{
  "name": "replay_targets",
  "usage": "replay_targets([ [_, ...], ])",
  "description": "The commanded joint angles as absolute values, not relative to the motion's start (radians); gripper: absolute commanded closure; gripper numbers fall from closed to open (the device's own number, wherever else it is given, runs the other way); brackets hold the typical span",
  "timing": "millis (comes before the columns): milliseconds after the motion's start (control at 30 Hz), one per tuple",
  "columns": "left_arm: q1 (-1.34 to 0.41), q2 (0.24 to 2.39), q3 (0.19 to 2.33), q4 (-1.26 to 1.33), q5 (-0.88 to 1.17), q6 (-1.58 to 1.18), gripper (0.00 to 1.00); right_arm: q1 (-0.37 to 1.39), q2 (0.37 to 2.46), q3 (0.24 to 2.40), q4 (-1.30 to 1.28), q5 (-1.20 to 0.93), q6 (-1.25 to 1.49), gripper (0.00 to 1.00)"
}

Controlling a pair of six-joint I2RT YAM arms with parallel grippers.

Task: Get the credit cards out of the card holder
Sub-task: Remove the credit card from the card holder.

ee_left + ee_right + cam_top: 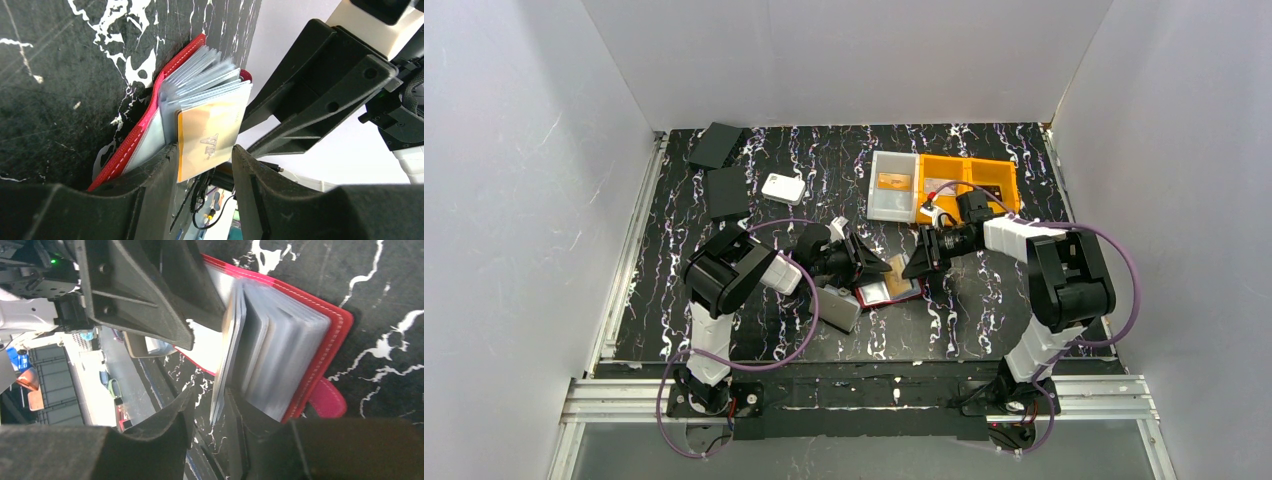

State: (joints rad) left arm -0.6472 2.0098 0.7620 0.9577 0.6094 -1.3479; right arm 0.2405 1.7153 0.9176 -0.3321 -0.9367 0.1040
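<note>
The dark red card holder point(890, 292) lies open on the table between my two grippers, its clear sleeve pages fanned up point(200, 80). An orange-gold credit card point(210, 135) marked VIP stands in the front sleeve, its lower end between the tips of my left gripper point(205, 165), which is open around it. My right gripper point(212, 410) is open at the other side, with one sleeve page point(227, 355) standing between its fingers, against the right finger. The holder's snap tab point(327, 397) sticks out beside it. In the top view the grippers point(871, 266) point(919, 262) face each other over the holder.
A clear tray point(892, 205) holding an orange card point(892, 181) and a yellow bin point(972, 180) stand behind the right arm. A white rounded box point(782, 187) and two dark flat cases point(717, 145) point(727, 192) lie at the back left. A grey case point(839, 308) lies left of the holder.
</note>
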Motion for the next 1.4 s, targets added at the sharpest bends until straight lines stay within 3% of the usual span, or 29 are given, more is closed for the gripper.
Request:
replay_targets([
  [0, -0.659, 2.008, 0.778, 0.996, 0.642, -1.348, 0.58, 0.245, 1.754, 0.921, -0.315, -0.858, 0.085, 0.65],
  [200, -0.660, 2.006, 0.778, 0.997, 0.643, -1.347, 0.58, 0.245, 1.739, 0.918, -0.305, -0.881, 0.083, 0.66],
  [300, -0.658, 2.005, 0.770, 1.002, 0.641, -1.347, 0.58, 0.235, 1.653, 0.930, -0.323, -0.871, 0.048, 0.57],
  [367, -0.659, 2.007, 0.769, 1.005, 0.642, -1.347, 0.58, 0.229, 1.612, 0.920, -0.334, -0.834, 0.035, 0.56],
  [1367, -0.659, 2.021, 0.770, 1.022, 0.641, -1.358, 0.58, 0.253, 1.664, 0.917, -0.368, -0.853, 0.004, 0.60],
])
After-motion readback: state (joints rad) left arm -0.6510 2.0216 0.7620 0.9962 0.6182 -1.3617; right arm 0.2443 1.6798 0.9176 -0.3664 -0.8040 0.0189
